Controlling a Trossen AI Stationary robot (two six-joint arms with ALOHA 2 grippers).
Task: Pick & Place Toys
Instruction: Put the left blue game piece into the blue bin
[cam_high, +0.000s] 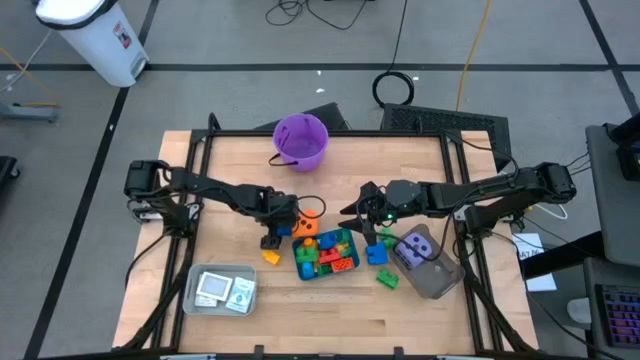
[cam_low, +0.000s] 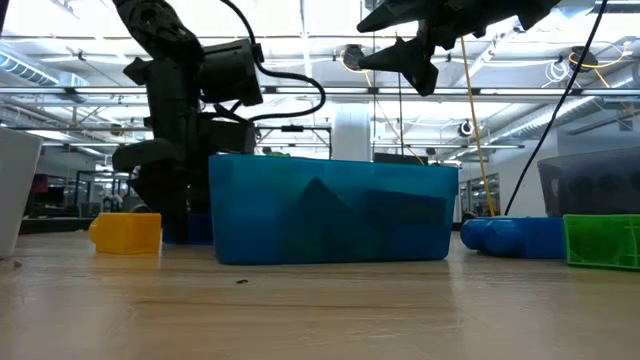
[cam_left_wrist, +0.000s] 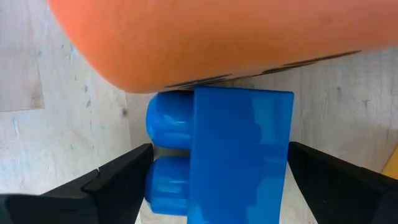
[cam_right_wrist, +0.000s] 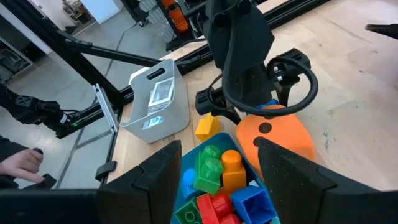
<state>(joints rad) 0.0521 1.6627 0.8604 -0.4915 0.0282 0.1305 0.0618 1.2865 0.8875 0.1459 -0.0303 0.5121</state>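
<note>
**Blue brick between the left jaws, grab not yet made**

The blue brick (cam_left_wrist: 217, 155) lies on the table beside the orange die (cam_high: 305, 226), just left of the teal tray (cam_high: 325, 274) — my left wrist camera shows it sitting between my two dark fingers (cam_left_wrist: 106, 186) with no gap showing on either side. The left gripper (cam_high: 274, 237) is spread wide around it, not yet closed. I judge this as the reach stage of a pick: the next move calls for closing squarely on the brick's flat sides, then lifting clear of the die that crowds it from above in that view.

The right gripper (cam_high: 368, 222) hangs above the tray's right edge, jaws parted and empty as far as its own camera shows.

Counting what I can: two dice — the orange one, and a purple die (cam_high: 416, 248) in the clear tray (cam_high: 440, 285) at right. Loose on the wood I see one yellow brick (cam_high: 270, 257), a second blue brick (cam_high: 377, 254) and two green bricks (cam_high: 387, 279). The teal tray holds a mixed pile of red, green, orange and blue bricks I can't count. Three cards (cam_high: 225, 289) lie in the grey tray (cam_high: 195, 300). One purple bucket (cam_high: 300, 141) stands at the far edge.
</note>
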